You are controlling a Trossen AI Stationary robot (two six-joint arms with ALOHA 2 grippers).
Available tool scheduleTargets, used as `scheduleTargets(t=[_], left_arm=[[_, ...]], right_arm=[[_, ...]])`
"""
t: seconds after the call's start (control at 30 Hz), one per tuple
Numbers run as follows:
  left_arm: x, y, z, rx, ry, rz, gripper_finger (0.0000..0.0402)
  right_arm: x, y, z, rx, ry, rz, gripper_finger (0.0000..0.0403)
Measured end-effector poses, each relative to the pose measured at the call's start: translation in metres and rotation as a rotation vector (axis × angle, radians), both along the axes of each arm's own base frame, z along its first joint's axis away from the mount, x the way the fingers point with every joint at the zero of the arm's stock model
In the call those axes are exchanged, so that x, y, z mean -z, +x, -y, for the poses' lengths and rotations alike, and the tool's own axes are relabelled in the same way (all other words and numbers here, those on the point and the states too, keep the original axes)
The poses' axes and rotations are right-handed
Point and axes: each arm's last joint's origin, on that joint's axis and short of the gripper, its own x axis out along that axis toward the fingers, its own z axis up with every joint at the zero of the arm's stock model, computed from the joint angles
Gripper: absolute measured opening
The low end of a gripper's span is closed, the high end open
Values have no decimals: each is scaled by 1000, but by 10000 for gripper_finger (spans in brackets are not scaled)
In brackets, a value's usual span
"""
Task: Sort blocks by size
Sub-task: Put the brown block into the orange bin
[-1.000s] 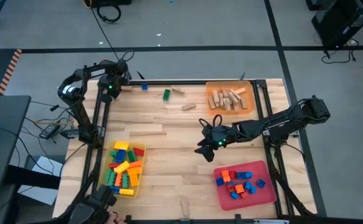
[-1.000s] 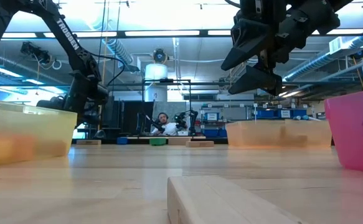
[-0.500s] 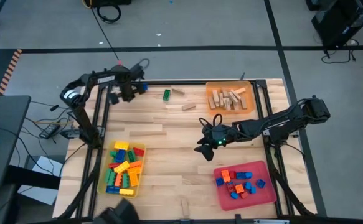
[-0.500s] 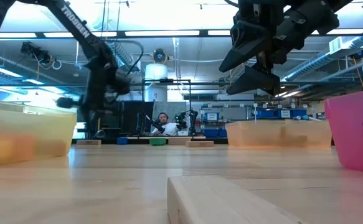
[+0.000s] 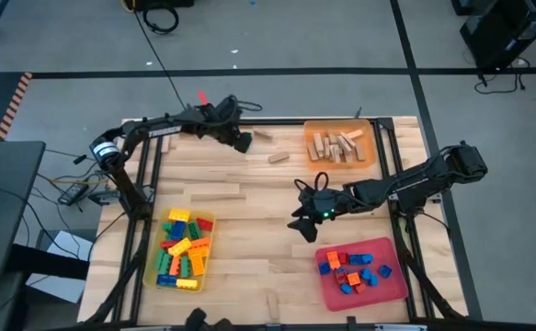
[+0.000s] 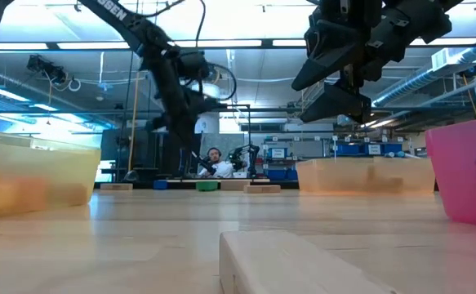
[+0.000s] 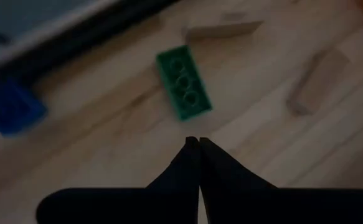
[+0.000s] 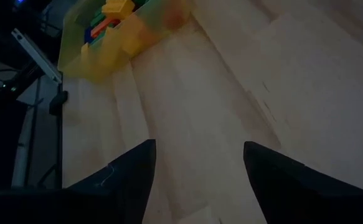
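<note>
High view: left gripper (image 5: 241,142) over the table's (image 5: 249,198) far edge, right gripper (image 5: 302,223) idle mid-table. Left wrist view: fingers (image 7: 193,163) pinched together, empty, just short of green brick (image 7: 183,83). Light, rigid, slick plastic; best pinched across the long flat sides.

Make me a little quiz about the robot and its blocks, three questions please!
1. True or false: the left gripper has its fingers shut above the green brick.
2. Which tray holds the plain wooden blocks? A) yellow tray B) orange tray C) red tray
3. Fill in: the right gripper hangs open over the bare ____ , holding nothing.

Key
1. True.
2. B, the orange tray. The yellow tray holds mixed coloured bricks, the red tray small blue, red and orange ones.
3. Table.
</note>
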Motion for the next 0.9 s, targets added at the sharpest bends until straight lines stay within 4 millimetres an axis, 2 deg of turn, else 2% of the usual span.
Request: scheduleTargets(t=[0.13,0.27,0.4,0.53,0.67,0.77,0.9], left_arm=[[-24,0,-6,159,96,-103,8],[-45,-8,-15,343,188,-314,8],[-47,-22,-32,537,167,-525,6],[-36,-33,-45,758,132,-810,3],[-14,-45,-50,1044,-20,-1114,2],[5,-52,-54,1157,-191,-1192,1],[31,-57,-60,1168,-360,-1261,1]], right_arm=[[0,0,1,19,-14,2,259],[0,0,2,44,-31,5,256],[-1,1,6,74,-44,15,257],[-1,2,10,89,-45,16,260],[-1,2,11,93,-44,20,259],[-1,2,11,110,-56,22,257],[-1,2,12,114,-59,23,257]])
